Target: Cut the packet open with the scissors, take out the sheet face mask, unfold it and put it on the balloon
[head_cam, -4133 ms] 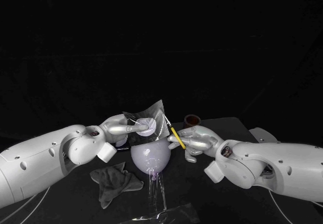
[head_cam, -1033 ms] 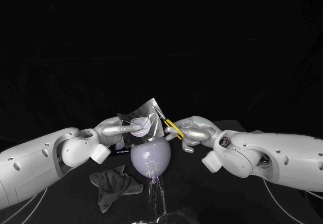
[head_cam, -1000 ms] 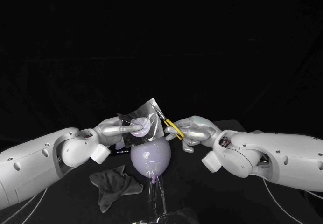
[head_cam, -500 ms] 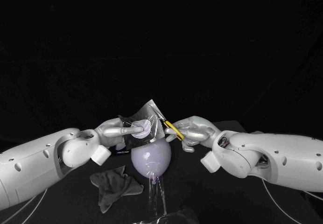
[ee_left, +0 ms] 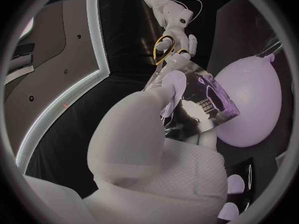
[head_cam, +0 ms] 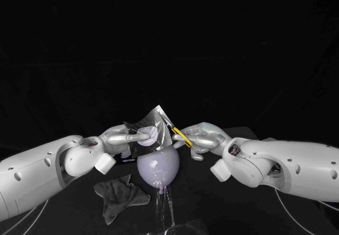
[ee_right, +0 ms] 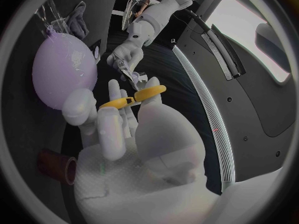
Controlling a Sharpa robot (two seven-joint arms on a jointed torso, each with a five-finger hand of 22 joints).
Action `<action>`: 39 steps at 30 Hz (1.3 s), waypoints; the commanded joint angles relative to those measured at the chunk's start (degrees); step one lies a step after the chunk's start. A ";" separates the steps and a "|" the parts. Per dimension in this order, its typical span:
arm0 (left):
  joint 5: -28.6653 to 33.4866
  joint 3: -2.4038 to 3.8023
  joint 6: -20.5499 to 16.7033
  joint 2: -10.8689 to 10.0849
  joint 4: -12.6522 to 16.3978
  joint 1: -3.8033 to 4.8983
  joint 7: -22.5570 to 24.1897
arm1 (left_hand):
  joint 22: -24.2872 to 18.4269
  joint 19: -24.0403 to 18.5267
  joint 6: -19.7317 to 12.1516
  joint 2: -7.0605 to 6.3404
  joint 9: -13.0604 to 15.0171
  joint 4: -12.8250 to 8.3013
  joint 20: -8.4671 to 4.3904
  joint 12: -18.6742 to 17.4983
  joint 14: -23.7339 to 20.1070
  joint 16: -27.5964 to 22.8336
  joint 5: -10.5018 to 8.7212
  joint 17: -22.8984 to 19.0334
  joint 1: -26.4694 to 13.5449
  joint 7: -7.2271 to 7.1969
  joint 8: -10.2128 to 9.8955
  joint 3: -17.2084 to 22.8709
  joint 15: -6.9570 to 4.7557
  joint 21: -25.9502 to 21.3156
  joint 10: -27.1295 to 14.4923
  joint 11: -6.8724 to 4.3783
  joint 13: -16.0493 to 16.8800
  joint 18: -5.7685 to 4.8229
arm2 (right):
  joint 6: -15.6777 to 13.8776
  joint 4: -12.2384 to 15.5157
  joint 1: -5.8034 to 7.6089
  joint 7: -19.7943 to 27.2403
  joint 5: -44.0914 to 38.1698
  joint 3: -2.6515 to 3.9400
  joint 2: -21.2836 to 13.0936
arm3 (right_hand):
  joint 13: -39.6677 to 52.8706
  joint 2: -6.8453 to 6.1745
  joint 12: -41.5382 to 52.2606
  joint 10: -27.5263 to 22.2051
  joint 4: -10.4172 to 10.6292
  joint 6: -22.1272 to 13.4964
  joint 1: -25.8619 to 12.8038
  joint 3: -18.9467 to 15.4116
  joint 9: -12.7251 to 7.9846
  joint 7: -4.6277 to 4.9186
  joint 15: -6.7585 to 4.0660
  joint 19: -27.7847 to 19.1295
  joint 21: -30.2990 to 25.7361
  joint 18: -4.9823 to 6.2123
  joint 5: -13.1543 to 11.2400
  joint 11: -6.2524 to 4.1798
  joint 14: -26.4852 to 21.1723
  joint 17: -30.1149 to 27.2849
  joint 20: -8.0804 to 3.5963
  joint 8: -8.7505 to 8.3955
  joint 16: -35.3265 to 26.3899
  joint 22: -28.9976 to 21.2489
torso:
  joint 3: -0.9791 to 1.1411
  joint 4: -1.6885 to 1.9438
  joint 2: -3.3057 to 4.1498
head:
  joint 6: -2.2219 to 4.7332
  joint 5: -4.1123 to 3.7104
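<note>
Above the balloon (head_cam: pixel 157 164), the left hand (head_cam: pixel 129 137) pinches the packet (head_cam: pixel 152 122); the right hand (head_cam: pixel 203 138) grips the scissors (head_cam: pixel 181 136). The packet is probably slick and floppy, so hold it near the cut.

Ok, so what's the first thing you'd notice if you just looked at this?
Probably the two silver hands meeting in the middle: the left hand holds up a shiny packet, and the right hand holds yellow-handled scissors against the packet's edge. Just below them sits a pale purple balloon, with a crumpled grey cloth lying next to it.
</note>
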 commanded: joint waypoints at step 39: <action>-5.79 -0.07 1.64 0.24 1.22 -0.05 -1.78 | -0.04 0.27 0.02 0.45 5.61 -0.50 -0.04 0.27 0.43 0.40 0.29 0.11 -0.14 0.24 0.31 0.08 0.02 0.40 0.39 0.01 0.06 0.84 | -2.83 -0.44 0.14 -2.93 1.29 0.17 1.53 | 1.25 3.39 1.31 7.32 -9.71 0.73 5.76 -0.56 -0.90 -1.36 -1.02 1.54 2.97 -0.33 -0.01 -1.96 2.00 0.97 -0.69 0.09 0.36 1.30 | 0.00 -0.02 -0.04 | -0.19 -0.27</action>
